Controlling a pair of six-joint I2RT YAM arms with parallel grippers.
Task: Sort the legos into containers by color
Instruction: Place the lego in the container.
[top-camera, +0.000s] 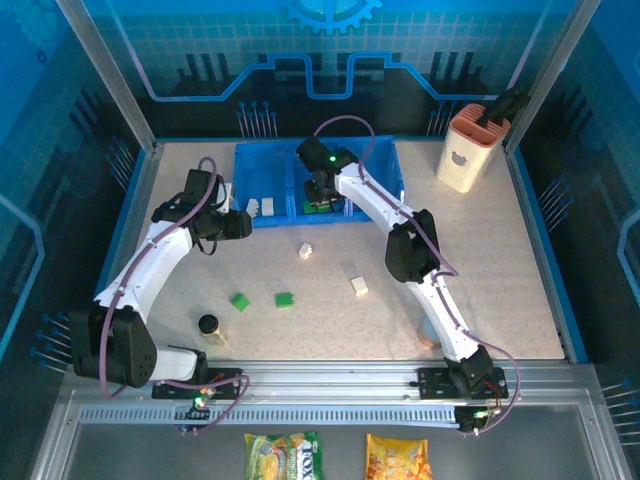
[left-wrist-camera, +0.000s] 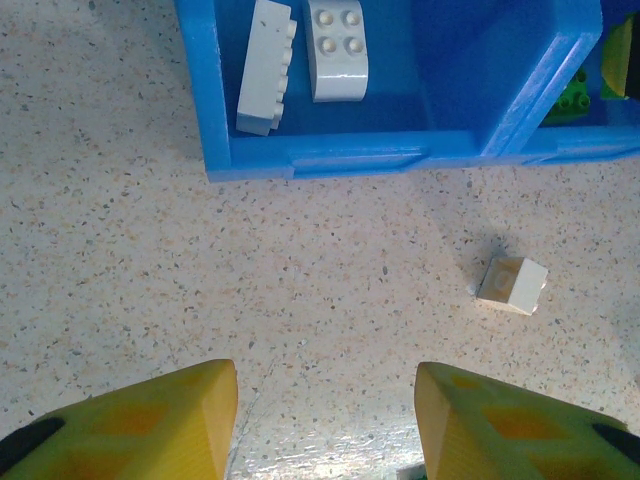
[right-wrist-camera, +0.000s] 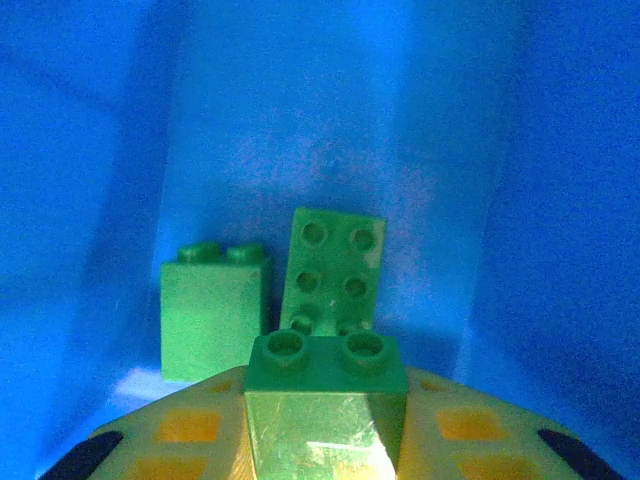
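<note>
The blue three-compartment tray (top-camera: 385, 190) stands at the back of the table. My right gripper (top-camera: 322, 195) hangs low in its middle compartment, shut on a green brick (right-wrist-camera: 325, 365) held between the pads of my right gripper (right-wrist-camera: 325, 425). Two more green bricks (right-wrist-camera: 212, 315) (right-wrist-camera: 335, 270) lie just beyond it on the tray floor. My left gripper (left-wrist-camera: 325, 420) is open over bare table in front of the tray's left compartment (left-wrist-camera: 210, 120), which holds two white bricks (left-wrist-camera: 265, 68) (left-wrist-camera: 337, 50). A small white brick (left-wrist-camera: 512, 284) lies loose to its right.
Loose on the table lie a white brick (top-camera: 305, 250), a cream brick (top-camera: 358, 285) and two green bricks (top-camera: 240, 300) (top-camera: 285, 298). A black cylinder (top-camera: 208, 323) stands near the left arm. A peach-and-white holder (top-camera: 470, 148) stands at the back right.
</note>
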